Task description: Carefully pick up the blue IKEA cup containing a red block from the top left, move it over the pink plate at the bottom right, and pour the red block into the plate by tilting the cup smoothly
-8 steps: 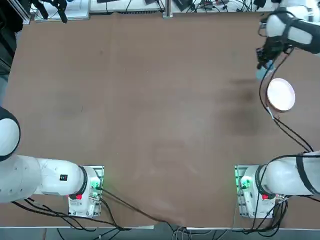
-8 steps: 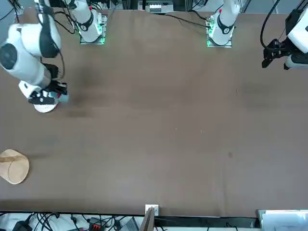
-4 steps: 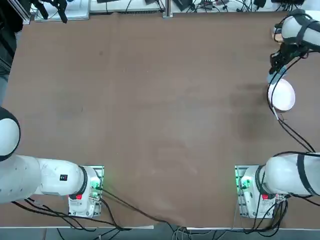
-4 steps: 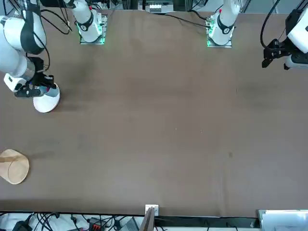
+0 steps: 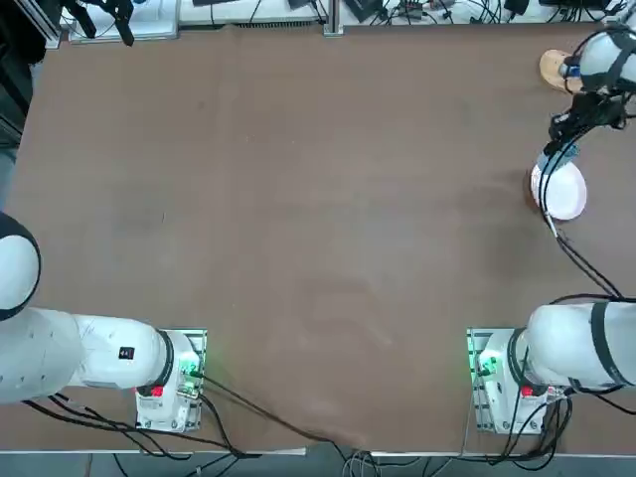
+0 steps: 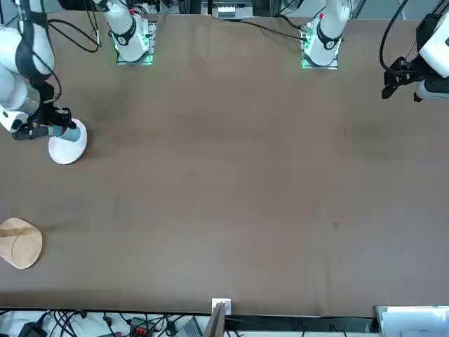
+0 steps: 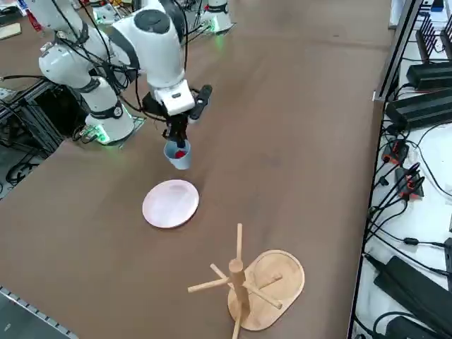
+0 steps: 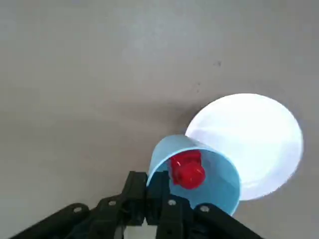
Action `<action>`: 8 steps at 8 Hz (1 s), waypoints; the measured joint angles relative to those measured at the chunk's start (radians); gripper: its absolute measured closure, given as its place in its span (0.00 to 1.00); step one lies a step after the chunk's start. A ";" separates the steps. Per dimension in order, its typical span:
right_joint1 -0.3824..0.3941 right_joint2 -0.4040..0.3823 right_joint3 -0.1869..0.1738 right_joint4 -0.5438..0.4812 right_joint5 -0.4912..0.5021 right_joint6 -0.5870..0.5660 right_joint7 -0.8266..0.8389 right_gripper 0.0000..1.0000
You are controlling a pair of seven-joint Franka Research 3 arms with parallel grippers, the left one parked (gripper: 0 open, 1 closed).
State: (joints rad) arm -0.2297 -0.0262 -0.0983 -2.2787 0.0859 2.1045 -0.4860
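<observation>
1. I'm looking at a wide brown desk (image 5: 298,199), mostly bare, with cables and equipment past its edges.
2. From my right side view, reading left to right: the right gripper (image 7: 176,135) hangs above the desk with its jaws pinching the rim wall of the blue IKEA cup (image 7: 178,155). Next comes the pink plate (image 7: 171,203) flat on the desk, then a wooden mug tree (image 7: 244,279) on its oval base.
3. The cup is held in the air, near the plate's edge but not yet centred over it. The red block (image 8: 187,169) sits inside.
4. In the wrist view the cup (image 8: 199,174) overlaps only the plate's (image 8: 254,139) near rim, so I judge the carry is nearly done and the pour not begun.
5. Risks as I see them: tilting from here could drop the block on the desk short of the plate. A sharp tilt could bounce it off the shallow plate. A pinch on one side of the rim could let the cup swing or slip.
6. Only the wrist and right side views look into the cup. The top view shows the plate (image 5: 558,189) partly under the arm. The side view alone shows the cup's height clearly.
</observation>
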 joint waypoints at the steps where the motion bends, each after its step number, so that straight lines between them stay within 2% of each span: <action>1: -0.034 0.010 -0.001 0.000 0.051 -0.004 -0.055 0.98; 8: -0.158 0.052 -0.002 0.012 0.261 -0.130 -0.227 0.98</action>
State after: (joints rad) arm -0.3874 0.0256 -0.1005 -2.2662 0.3473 1.9743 -0.7130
